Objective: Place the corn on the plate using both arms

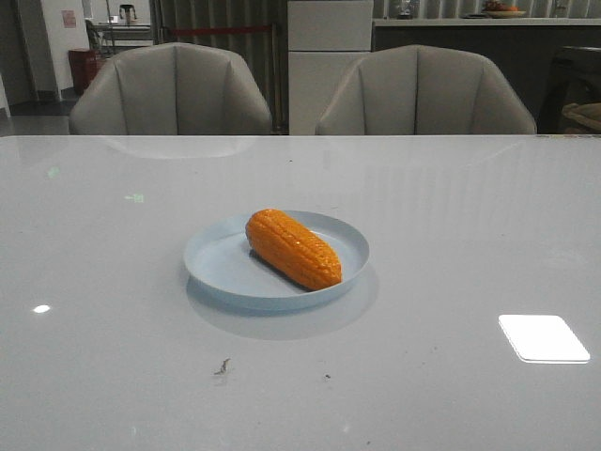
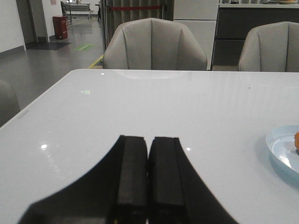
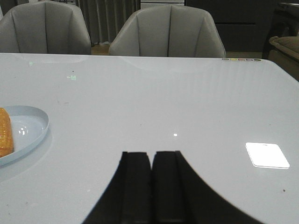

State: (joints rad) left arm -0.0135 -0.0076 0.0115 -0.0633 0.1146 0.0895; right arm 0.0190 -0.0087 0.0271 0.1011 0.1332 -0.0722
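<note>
The orange corn lies on the pale blue plate at the middle of the white table, one end toward the back left, the other toward the front right. Neither arm shows in the front view. My left gripper is shut and empty, well above the table to the left of the plate, where a sliver of corn shows. My right gripper is shut and empty, to the right of the plate and the corn.
Two grey chairs stand behind the table's far edge. A bright light reflection lies on the table at the front right. A small dark mark is on the table in front of the plate.
</note>
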